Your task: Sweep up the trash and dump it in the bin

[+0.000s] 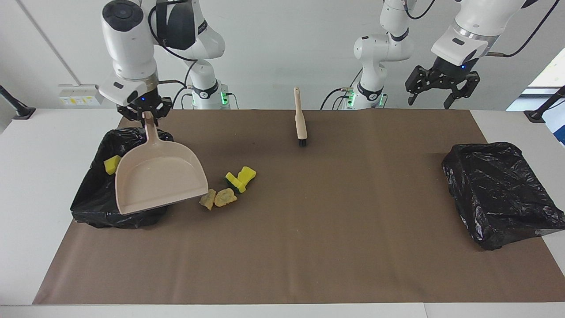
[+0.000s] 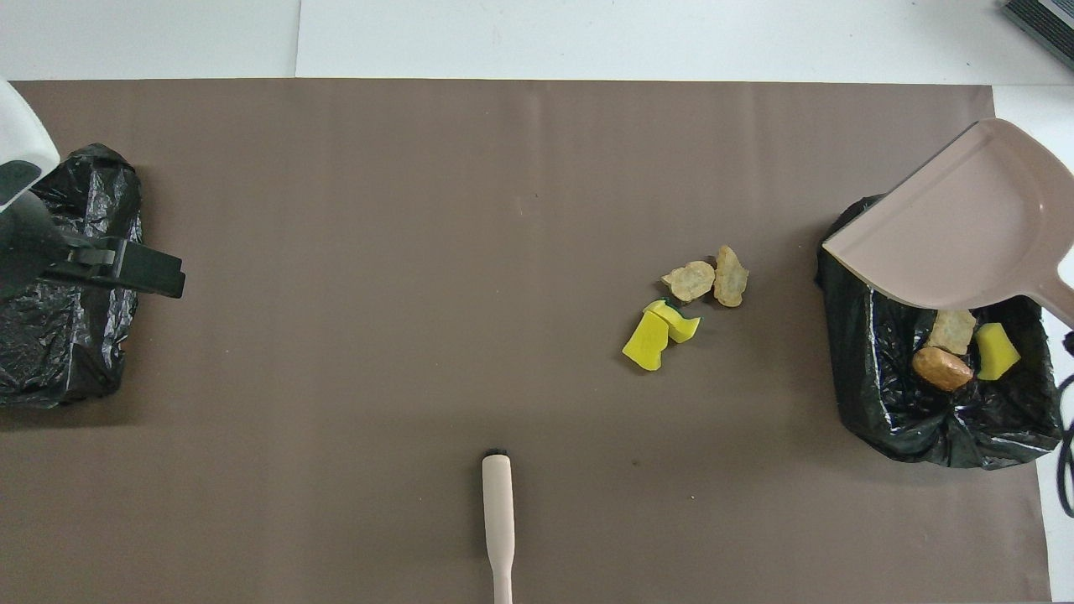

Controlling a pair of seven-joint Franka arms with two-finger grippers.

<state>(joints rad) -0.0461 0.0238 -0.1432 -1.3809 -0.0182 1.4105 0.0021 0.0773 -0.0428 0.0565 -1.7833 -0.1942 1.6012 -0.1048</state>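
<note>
My right gripper [image 1: 145, 115] is shut on the handle of the beige dustpan [image 1: 159, 176] [image 2: 956, 226]. The pan hangs tilted over the black-lined bin [image 1: 88, 194] [image 2: 847, 369] at the right arm's end. In the bin lie a yellow sponge chunk [image 1: 111, 164] [image 2: 996, 350] and two bread pieces [image 2: 944, 367]. More trash sits on the mat beside the bin: two yellow sponge chunks [image 1: 241, 176] [image 2: 659, 335] and two bread pieces [image 1: 219, 198] [image 2: 709, 279]. My left gripper [image 1: 437, 92] [image 2: 159, 275] hangs open and empty in the air at the left arm's end.
A wooden-handled brush [image 1: 301, 120] [image 2: 499, 520] lies on the brown mat, nearer to the robots than the loose trash. A second black-lined bin [image 1: 499, 190] [image 2: 67, 335] stands at the left arm's end, partly under the left gripper in the overhead view.
</note>
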